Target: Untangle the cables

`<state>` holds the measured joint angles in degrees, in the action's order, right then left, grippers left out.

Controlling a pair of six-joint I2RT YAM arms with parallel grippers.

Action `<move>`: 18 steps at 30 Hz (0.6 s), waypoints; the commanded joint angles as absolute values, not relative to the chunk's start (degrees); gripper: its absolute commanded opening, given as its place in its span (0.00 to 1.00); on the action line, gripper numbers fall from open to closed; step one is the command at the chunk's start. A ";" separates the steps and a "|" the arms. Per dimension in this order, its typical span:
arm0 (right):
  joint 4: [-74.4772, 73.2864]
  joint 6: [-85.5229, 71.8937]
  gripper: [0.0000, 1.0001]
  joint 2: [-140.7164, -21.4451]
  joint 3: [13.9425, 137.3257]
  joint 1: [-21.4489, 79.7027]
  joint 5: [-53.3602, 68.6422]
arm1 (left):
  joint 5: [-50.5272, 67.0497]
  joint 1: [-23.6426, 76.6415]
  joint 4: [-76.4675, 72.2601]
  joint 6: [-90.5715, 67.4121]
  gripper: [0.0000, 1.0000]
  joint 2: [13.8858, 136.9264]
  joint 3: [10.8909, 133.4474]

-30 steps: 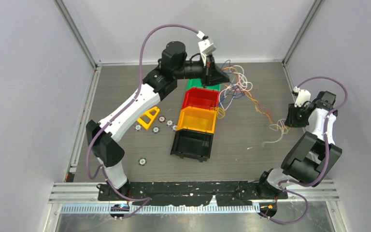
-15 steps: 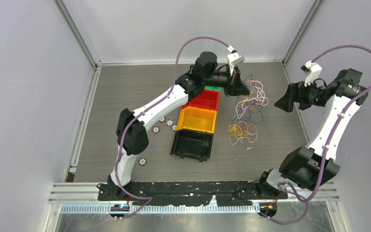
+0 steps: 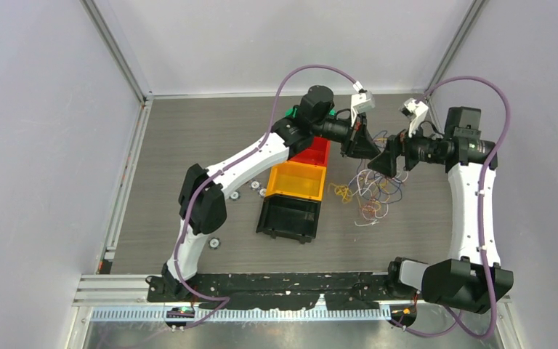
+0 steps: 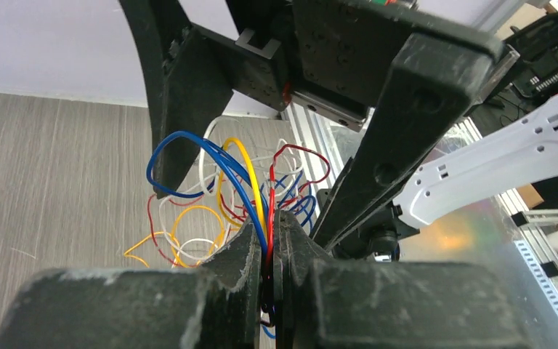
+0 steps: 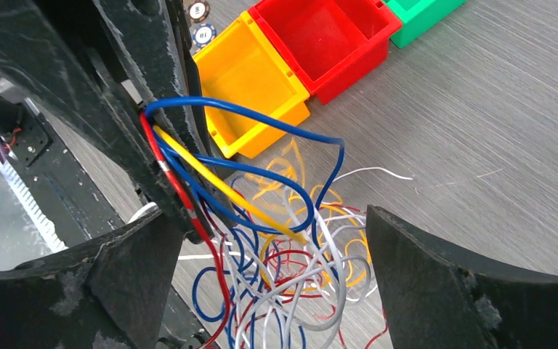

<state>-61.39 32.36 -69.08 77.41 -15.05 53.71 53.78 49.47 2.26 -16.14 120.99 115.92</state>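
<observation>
Two robot arms met over the far middle of a grey counter [image 3: 203, 145]. The left tool [image 4: 271, 234] was pressed together, pinching a few strands of the cables [image 3: 374, 193] (red, blue and yellow showed at its tips). From that pinch the loops arched up and then spilled down into a loose tangle of white, blue, orange and red wire, whose lower part seemed to lie on the counter just right of the yellow bin [image 3: 296, 182] and red bin [image 3: 312, 153].

The right tool [image 5: 269, 218] was spread wide and faced the left one closely. Its two fingers straddled the hanging bundle, and the tangle sat in the gap between them without being gripped.

The likely risk was that the right tool would close on many strands at once. Pulling would then tighten the knot or drag the whole bundle rather than free one wire. The thin strands could also slip out of the left pinch. With the tools so near each other, a small misjudged move could knock them together.
</observation>
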 commanded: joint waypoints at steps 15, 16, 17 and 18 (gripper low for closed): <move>-59.11 35.11 0.06 -69.29 80.45 -21.47 50.08 | 53.40 44.06 -8.90 -22.22 0.21 111.75 113.34; -59.79 34.96 0.06 -70.37 81.49 -22.78 51.10 | 50.71 42.95 -8.76 -20.17 0.26 109.65 110.58; -61.09 34.29 0.05 -70.91 83.68 -25.18 53.12 | 47.31 41.94 -8.12 -16.68 0.32 107.09 107.68; -61.57 33.85 0.06 -71.87 84.64 -26.26 54.16 | 44.13 41.30 -6.86 -12.51 0.39 104.50 104.37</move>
<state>-60.10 35.14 -69.45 78.41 -20.56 51.57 53.32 45.71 -5.69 -21.93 117.38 111.00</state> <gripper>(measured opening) 0.117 0.274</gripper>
